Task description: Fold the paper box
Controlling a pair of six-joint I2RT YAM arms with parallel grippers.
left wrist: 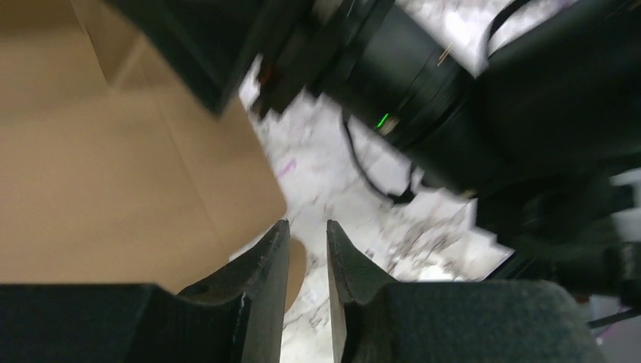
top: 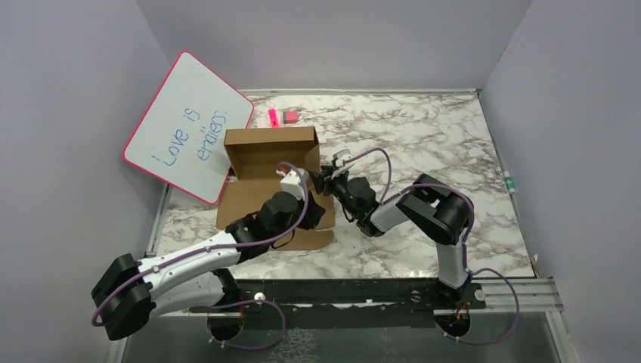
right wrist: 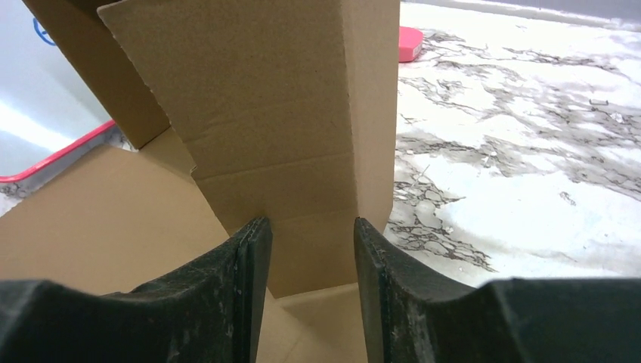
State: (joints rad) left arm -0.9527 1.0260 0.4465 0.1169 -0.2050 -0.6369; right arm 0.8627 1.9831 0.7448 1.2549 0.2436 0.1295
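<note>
Quick count for you: one paper box (top: 246,198), one pink-framed whiteboard (top: 189,125) with blue handwriting, two small pink items at the far side of the marble table (top: 423,136), and your two arms. The pink bits are a brighter magenta stick-shaped one (top: 272,116) and a paler block (top: 290,117) just to its right. I can't tell what either actually is.

The box is plain brown cardboard, no print, sitting left of centre on the table with its left edge just beside the whiteboard's lower corner. It's half formed. The far part stands up as low walls around a shallow open tray, while the near panel lies flat on the marble and reaches back toward the arm bases. From your right wrist camera you get one upright flap face-on, with a score line across it and another panel meeting it at an angle along its right edge. The left wrist camera shows the flat panel and a rounded tab corner.

Your left gripper (left wrist: 308,231) is over the box's right edge with its jaws only a narrow slit apart. The marble shows through the gap, and that rounded tab peeks in beside the left finger. It doesn't look clamped on anything. Your right gripper (right wrist: 306,227) comes in from the right, jaws clearly parted, tips right up at the upright flap and not pinching it.
</note>
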